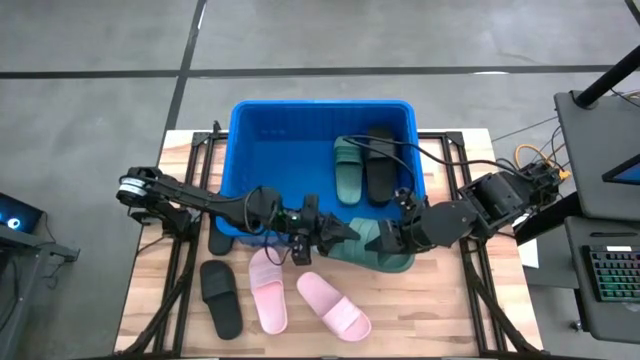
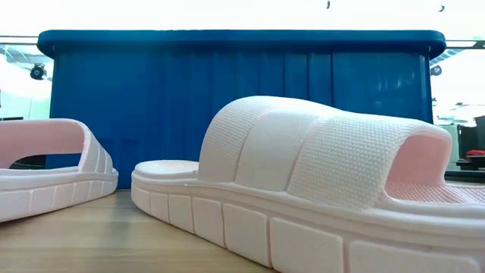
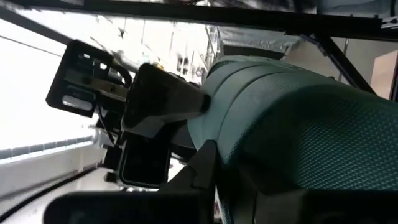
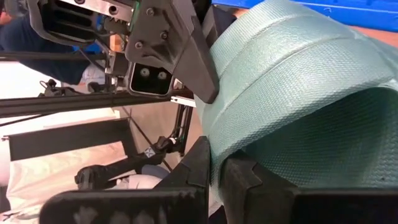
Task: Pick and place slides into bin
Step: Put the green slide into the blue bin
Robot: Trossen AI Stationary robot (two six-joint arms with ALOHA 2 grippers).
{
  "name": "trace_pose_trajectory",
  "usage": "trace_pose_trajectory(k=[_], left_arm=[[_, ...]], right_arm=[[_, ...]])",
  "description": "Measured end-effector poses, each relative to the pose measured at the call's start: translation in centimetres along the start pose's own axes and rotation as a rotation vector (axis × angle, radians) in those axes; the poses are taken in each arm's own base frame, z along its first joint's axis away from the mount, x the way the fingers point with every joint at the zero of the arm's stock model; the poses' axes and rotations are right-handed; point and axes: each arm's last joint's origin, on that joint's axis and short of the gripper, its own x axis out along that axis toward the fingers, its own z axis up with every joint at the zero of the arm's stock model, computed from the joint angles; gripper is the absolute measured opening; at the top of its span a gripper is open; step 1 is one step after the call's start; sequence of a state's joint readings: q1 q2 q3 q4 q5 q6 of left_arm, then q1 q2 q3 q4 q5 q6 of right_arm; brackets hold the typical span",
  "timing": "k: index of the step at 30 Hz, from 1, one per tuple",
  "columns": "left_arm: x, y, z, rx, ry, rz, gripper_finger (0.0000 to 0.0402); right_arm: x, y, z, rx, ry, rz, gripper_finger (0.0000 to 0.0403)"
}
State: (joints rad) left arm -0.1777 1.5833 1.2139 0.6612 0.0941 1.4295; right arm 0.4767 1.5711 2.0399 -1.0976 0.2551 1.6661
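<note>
1. High view: both grippers are meeting at the bin's (image 1: 322,108) near wall, the left gripper (image 1: 335,232) and the right gripper (image 1: 392,236) each gripping one end of a green slide (image 1: 375,246) just outside the rim. A green slide and a black slide are already lying in the bin; two pink slides (image 1: 300,297) and two black ones are waiting on the table (image 1: 440,310). If both arms are pulling at once, the slide could be twisting free or dropping outside the bin.
2. Low view: a pink slide (image 2: 303,193) is filling the foreground before the bin wall; no gripper is showing.
3. Left wrist view: the left fingers are pinching the strap (image 3: 292,124), with the other gripper close, so a collision is possible.
4. Right wrist view: the right fingers are clamping the strap edge (image 4: 292,87); a shallow grip could be slipping.
</note>
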Motion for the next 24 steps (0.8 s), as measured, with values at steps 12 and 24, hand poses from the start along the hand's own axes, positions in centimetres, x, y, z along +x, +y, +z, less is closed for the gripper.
trace_pose_trajectory(k=[12,24], left_arm=[[-0.1,-0.1,-0.3,-0.062,0.072,-0.004,0.0001],[-0.8,-1.3,-1.0,-0.058,0.262,-0.018,0.0000]], right_arm=[[-0.2,-0.1,0.4,-0.060,-0.041,-0.005,0.0077],[-2.4,-1.8,1.3,-0.030,-0.095,-0.126,0.0170]])
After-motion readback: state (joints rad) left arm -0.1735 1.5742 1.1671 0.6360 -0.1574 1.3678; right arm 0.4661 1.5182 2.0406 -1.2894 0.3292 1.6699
